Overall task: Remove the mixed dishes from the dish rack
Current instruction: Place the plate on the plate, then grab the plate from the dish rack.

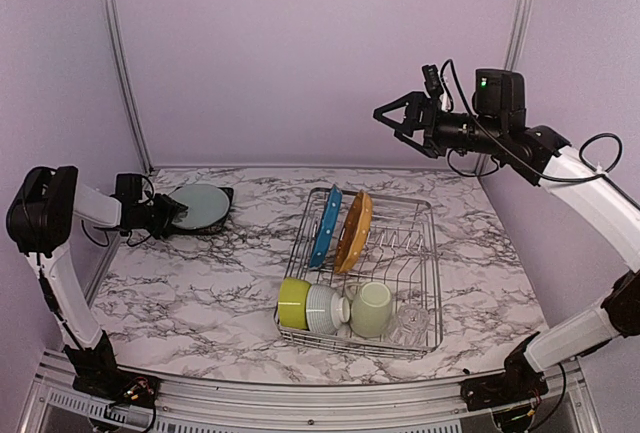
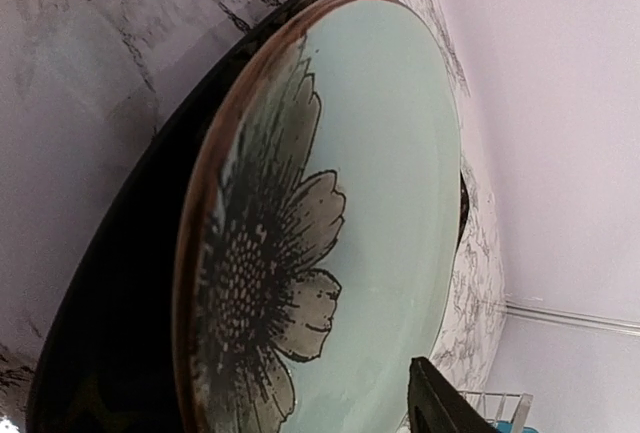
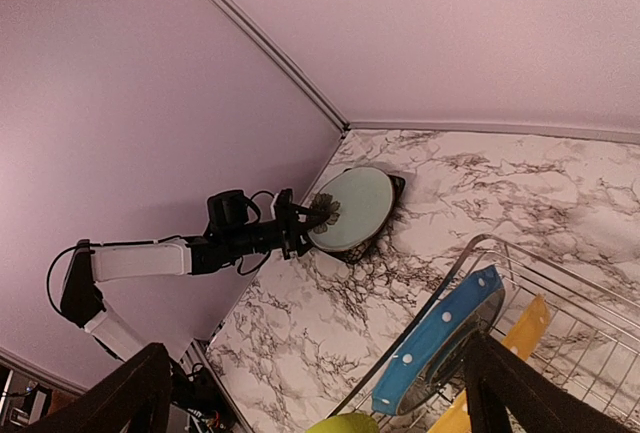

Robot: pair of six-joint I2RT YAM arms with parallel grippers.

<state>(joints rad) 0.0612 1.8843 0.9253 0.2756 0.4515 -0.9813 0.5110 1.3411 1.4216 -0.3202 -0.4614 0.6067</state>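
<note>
As I look from above, the right gripper (image 1: 392, 119) hangs high, jaws spread and empty. The left gripper (image 1: 165, 215) sits at the rim of the pale grey-green plate (image 1: 203, 203), which is stacked on the black plate (image 1: 225, 196) at far left. Left wrist: I cannot tell its grip. Right wrist: the blue dotted plate (image 3: 440, 338) stands in the dish rack (image 3: 590, 348).

Glossy glazed pale grey-green plate (image 2: 380, 203), probably ceramic; shiny metal-wire dish rack (image 1: 405, 253)
</note>
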